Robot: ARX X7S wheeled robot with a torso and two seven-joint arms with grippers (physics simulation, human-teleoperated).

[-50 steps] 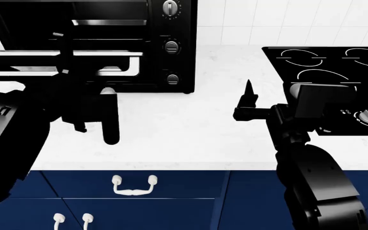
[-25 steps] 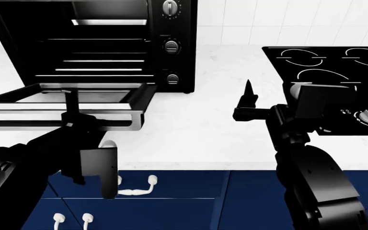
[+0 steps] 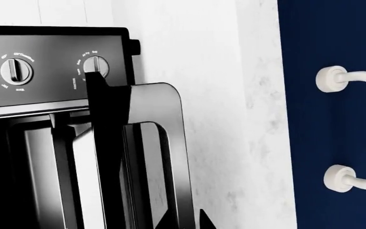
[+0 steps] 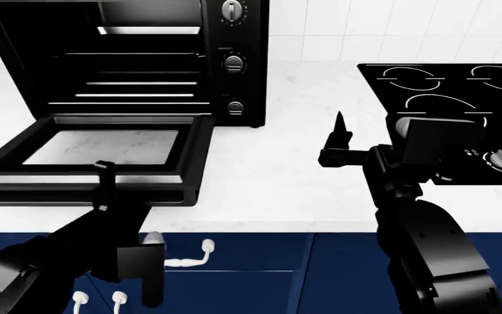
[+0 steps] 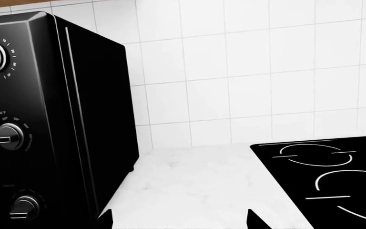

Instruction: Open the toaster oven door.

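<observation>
The toaster oven (image 4: 233, 39) stands at the back left of the counter, its wire racks showing. The toaster oven door (image 4: 200, 150) lies folded down flat, glass facing up, with its bar handle (image 4: 59, 190) at the near edge. My left gripper (image 4: 102, 176) is at that handle. In the left wrist view the handle (image 3: 181, 167) runs between the two fingertips of the left gripper (image 3: 177, 222), which is shut on it. My right gripper (image 4: 338, 134) is open and empty above the counter, right of the oven; it also shows in the right wrist view (image 5: 179, 220), beside the oven's side (image 5: 75, 119).
A flat black cooktop (image 4: 443, 85) with white rings lies at the right, next to my right arm. The white counter (image 4: 268, 170) ends at blue drawers with white handles (image 4: 185, 261) below the door. A tiled wall stands behind.
The door has swung down from nearly upright to flat. My left gripper has moved down and towards me with the handle. The right arm has not moved.
</observation>
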